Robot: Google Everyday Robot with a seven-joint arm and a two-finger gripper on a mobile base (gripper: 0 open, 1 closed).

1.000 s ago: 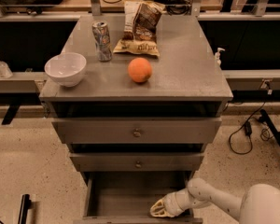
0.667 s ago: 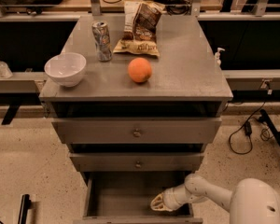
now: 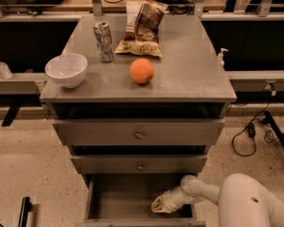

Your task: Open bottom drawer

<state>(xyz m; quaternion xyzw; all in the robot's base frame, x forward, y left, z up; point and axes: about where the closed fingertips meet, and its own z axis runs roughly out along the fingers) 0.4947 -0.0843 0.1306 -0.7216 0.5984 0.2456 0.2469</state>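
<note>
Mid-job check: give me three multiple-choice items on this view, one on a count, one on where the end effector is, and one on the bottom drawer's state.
1. How many objects stand on the cabinet top?
A. two
B. three
C. four

2. Where is the end effector?
A. inside the bottom drawer
B. above the cabinet top
C. out of view

3. What state is the bottom drawer in?
A. shut flush
B. pulled out
C. taken out of the cabinet

Answers:
1. C: a bowl, a can, a chip bag and an orange stand there.
2. A: it sits low in the drawer's cavity, towards its right side.
3. B: the drawer's inside shows below the middle drawer.
</note>
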